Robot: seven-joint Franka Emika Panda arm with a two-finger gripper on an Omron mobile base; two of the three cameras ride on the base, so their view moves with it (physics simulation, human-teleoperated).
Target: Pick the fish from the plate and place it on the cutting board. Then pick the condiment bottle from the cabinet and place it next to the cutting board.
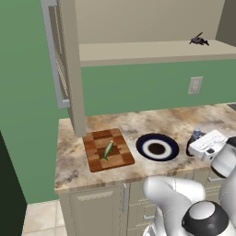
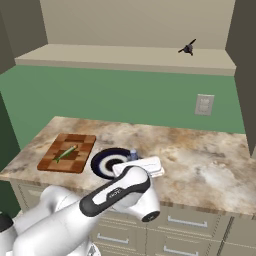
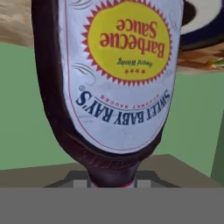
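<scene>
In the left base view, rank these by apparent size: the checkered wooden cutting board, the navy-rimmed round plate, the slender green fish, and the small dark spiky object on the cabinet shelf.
Largest to smallest:
1. checkered wooden cutting board
2. navy-rimmed round plate
3. slender green fish and small dark spiky object: they look about alike, and the spiky object sits farther from the camera, so I leave them unranked.

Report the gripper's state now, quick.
Gripper: shut on the barbecue sauce bottle, held just right of the plate.

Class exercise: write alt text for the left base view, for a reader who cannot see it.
A slender green fish lies on a checkered wooden cutting board on a marbled counter, beside a round navy-rimmed plate. Above, a small dark spiky object sits on the open beige cabinet's shelf.
</scene>
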